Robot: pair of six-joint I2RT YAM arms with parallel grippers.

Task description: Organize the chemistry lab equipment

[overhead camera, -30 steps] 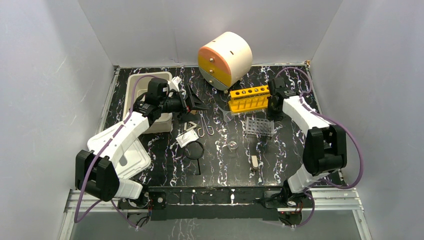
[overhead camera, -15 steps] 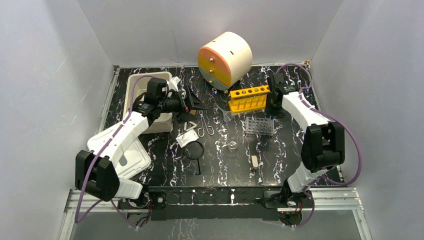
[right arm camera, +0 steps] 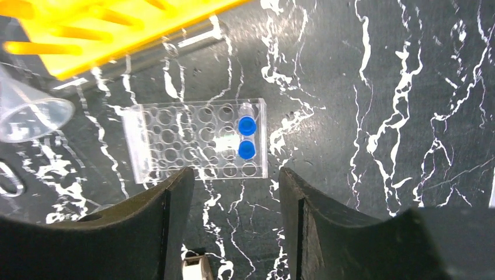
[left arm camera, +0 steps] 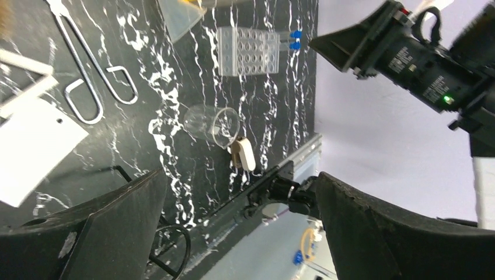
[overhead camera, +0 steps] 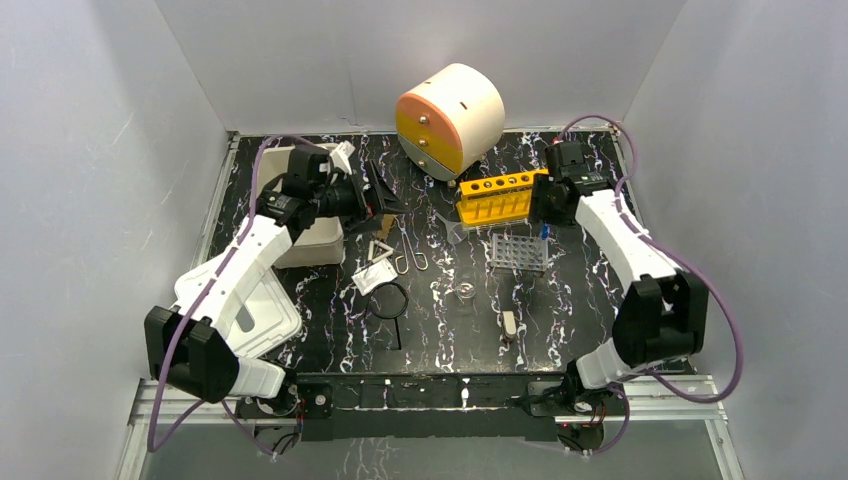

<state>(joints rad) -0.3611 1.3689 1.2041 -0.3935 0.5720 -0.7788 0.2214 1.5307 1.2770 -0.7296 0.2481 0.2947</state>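
The right end effector [right arm camera: 234,175] hangs over the bench [right arm camera: 408,87] with its fingers apart and nothing between them. Directly beneath it stands a clear rack [right arm camera: 175,140]. Two blue-capped tubes [right arm camera: 247,125] sit in neighbouring holes near one end of the rack, and its other holes look bare. Beyond this rack lies a yellow rack [right arm camera: 111,29]. A clear funnel [right arm camera: 29,111] rests just off the clear rack's other end.

The left end effector [left arm camera: 239,175] is spread wide and holds nothing. It is raised above the bench beside a white tub [overhead camera: 318,243]. The arm hides what the tub holds.

Seen through the gap between the left fingers, a glass beaker [left arm camera: 211,123] is the closest piece. It looks bare inside. A cream-coloured tool [left arm camera: 242,154] lies near it, toward the bench's near edge.

Off to the side of that gap lie thin metal tongs [left arm camera: 82,49] and a white square pad [left arm camera: 29,151].

From above, a metal triangle [overhead camera: 380,248] lies just on the near side of the left end effector, touching or nearly touching the pad. A black ring with a handle [overhead camera: 373,302] lies just past the pad, nearer the arm bases.

A round cream-and-orange drawer unit [overhead camera: 450,118] stands at the far edge of the bench, well apart from both end effectors.
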